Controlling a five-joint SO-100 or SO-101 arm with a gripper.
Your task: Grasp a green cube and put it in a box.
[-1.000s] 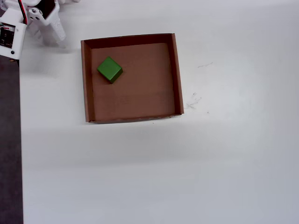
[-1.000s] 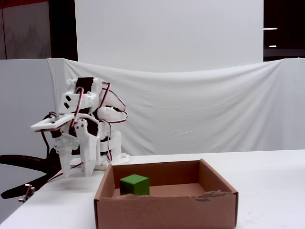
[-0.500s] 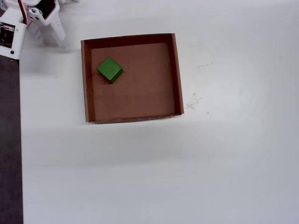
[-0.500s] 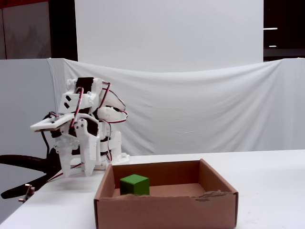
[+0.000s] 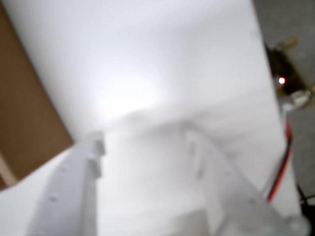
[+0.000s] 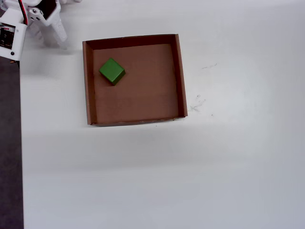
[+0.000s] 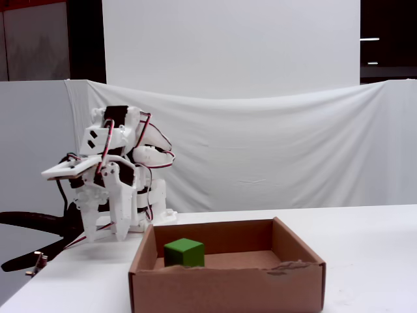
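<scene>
The green cube (image 6: 112, 70) lies inside the box (image 6: 181, 76), near its upper left corner in the overhead view. From the fixed view the cube (image 7: 184, 252) rests on the floor behind the box's front wall (image 7: 228, 287). My gripper (image 6: 53, 39) hangs folded back by the arm's base, outside the box and off its upper left corner. In the blurred wrist view the gripper (image 5: 145, 147) is open, with only white table between its fingers (image 5: 93, 152). A brown corner of the box (image 5: 24, 123) shows at the left there.
The white table (image 6: 214, 167) spreads wide to the right of and below the box in the overhead view; its left edge (image 6: 21, 143) drops to a dark floor. Red cables and a lit board (image 5: 281, 81) sit at the table edge near the base.
</scene>
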